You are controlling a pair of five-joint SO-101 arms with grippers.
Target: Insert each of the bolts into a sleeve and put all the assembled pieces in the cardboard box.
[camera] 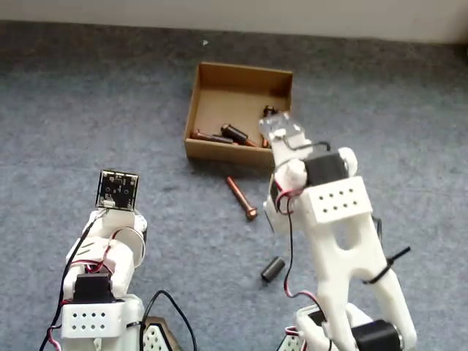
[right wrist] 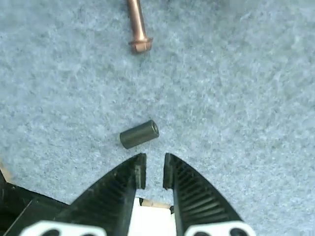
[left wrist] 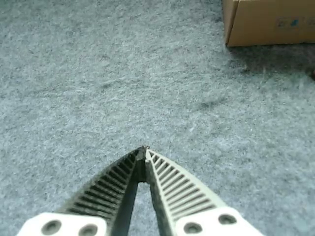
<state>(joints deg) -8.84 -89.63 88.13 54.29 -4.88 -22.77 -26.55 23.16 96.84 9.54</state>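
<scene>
A copper bolt (camera: 240, 197) lies loose on the grey carpet just in front of the cardboard box (camera: 245, 71). A short dark sleeve (camera: 273, 268) lies nearer the arms' bases. In the right wrist view my right gripper (right wrist: 154, 164) hangs above the carpet, slightly open and holding nothing. The sleeve (right wrist: 139, 134) lies just beyond its tips and the bolt (right wrist: 137, 24) farther off. My left gripper (left wrist: 144, 152) is shut on nothing over bare carpet, with a corner of the box (left wrist: 268, 22) far ahead. Bolts with dark sleeves (camera: 234, 133) lie in the box.
The right arm (camera: 333, 197) stretches over the carpet beside the box's near right corner and hides part of the floor under it. The left arm (camera: 110, 248) stays at the lower left. Open carpet lies between the two arms and left of the box.
</scene>
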